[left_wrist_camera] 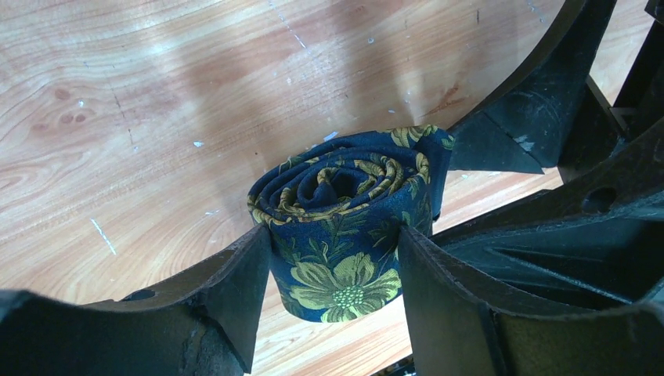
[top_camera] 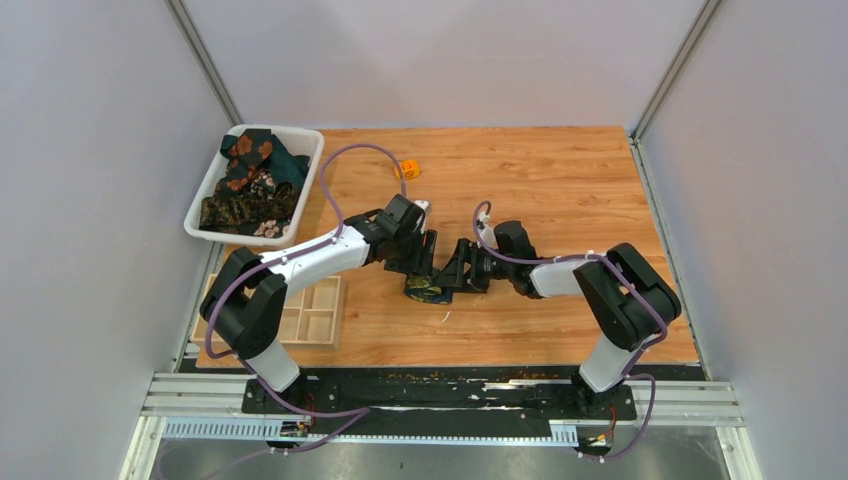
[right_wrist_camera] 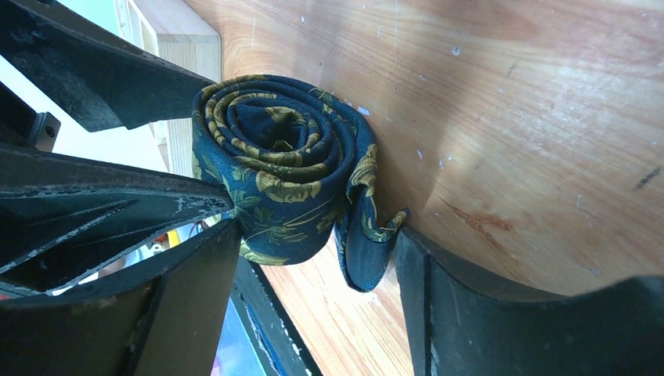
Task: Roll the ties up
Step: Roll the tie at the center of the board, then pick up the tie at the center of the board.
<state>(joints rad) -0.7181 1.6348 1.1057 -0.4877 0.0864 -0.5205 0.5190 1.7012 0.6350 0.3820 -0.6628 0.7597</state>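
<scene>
A navy tie with yellow-green flowers (left_wrist_camera: 344, 227) is rolled into a tight coil and lies on its side on the wooden table (top_camera: 560, 190). My left gripper (left_wrist_camera: 337, 270) is shut on the roll, with one finger pressed on each side. My right gripper (right_wrist_camera: 317, 262) is open around the same roll (right_wrist_camera: 274, 164). Its left finger rests against the coil and its right finger (right_wrist_camera: 427, 274) touches the loose tail end (right_wrist_camera: 364, 243). From above, both grippers (top_camera: 420, 270) (top_camera: 452, 280) meet over the roll (top_camera: 422, 291) near the table's front middle. More dark green ties (top_camera: 250, 185) lie in a basket.
The white basket (top_camera: 305, 150) stands at the back left. A wooden compartment tray (top_camera: 305, 312) lies at the front left, close to the left arm. A small orange piece (top_camera: 407, 168) lies behind the grippers. Grey walls enclose the table.
</scene>
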